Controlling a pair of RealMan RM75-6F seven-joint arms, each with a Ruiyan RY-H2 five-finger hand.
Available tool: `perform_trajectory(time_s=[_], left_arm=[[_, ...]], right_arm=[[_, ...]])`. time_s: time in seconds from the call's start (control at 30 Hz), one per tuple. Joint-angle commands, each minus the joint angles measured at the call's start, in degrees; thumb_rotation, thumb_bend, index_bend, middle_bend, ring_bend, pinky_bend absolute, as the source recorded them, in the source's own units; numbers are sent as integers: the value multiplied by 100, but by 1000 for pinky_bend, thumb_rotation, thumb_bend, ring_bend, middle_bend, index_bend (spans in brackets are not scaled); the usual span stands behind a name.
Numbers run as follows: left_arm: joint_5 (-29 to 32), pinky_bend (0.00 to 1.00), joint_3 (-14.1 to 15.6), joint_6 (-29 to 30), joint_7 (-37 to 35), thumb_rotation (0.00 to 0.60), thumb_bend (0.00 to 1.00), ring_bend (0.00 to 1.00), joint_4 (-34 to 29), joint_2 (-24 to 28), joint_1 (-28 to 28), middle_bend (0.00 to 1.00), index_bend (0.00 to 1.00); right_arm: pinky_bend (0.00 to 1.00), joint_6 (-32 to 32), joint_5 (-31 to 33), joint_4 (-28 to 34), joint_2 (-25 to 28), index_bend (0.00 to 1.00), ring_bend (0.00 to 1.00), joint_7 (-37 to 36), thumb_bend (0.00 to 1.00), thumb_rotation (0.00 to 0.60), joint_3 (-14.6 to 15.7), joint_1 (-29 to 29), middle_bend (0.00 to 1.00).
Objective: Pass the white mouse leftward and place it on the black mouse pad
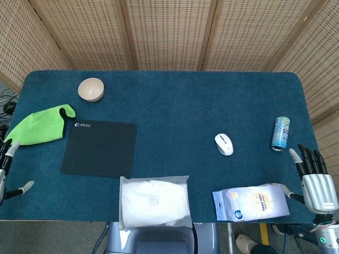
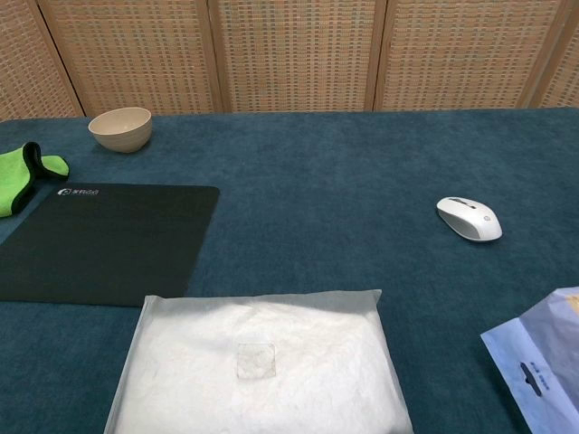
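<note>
Desk (image 1: 175, 100) w/ blue cloth, nothing picked up yet, so judging we're at step 1: reach for mouse. Pad (image 1: 99, 148) lies flat on the left half, bare on top, green mitt (image 1: 39, 126) touching its far-left corner, bowl (image 1: 91, 89) behind it. White bag (image 1: 154, 201) at near edge just beside pad, printed pouch (image 1: 253, 202) near edge on the right. R hand (image 1: 315, 177) hovers at right desk edge, fingers apart, holding nothing. L hand (image 1: 6, 169) barely in frame at left edge, fingers apart, empty. Can (image 1: 280, 133) lies between R hand and mouse. Mouse (image 1: 224, 144) sits right of centre, well apart from pad. Next: R hand goes in-left, skirts can, grips mouse from above, then hands off to L.
</note>
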State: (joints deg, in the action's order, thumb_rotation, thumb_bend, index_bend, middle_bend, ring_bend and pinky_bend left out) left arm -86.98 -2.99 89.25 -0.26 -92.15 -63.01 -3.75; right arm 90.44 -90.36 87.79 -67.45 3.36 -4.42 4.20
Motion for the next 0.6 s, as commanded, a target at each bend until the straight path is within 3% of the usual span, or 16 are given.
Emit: perform_trajectory(time_s=[0.03,0.2,0.3,0.4,0.5,0.6], left_arm=[[10,0,-4,-9,-1,600,0,0,4,-3,-2,0,0],[35,0,-21,-56,72,600,0,0,24,-51,-30,0,0],[64,0,-29,-137,150,600,0,0,46,-109,-74,0,0],[128,0,-63,-192,231,600,0,0,75,-171,-109,0,0],[208,0,-110,-238,266,600,0,0,89,-212,-141,0,0],[264,0,-136,-293,301,600,0,0,111,-243,-173,0,0]], right_arm=[[0,-9,3,-1,-1,18,0,8,0,600,4,0,0],[0,-239,-40,54,51,20,0,-115,4,600,28,129,0],[0,-578,-192,-3,126,74,0,-294,103,600,-17,437,0],[0,-1050,-323,30,256,187,0,-576,435,600,-97,857,36],[0,-1508,-494,-11,335,262,0,-760,658,600,-182,1315,106],[0,-2025,-542,-37,367,285,0,-1053,805,600,-191,1709,139]])
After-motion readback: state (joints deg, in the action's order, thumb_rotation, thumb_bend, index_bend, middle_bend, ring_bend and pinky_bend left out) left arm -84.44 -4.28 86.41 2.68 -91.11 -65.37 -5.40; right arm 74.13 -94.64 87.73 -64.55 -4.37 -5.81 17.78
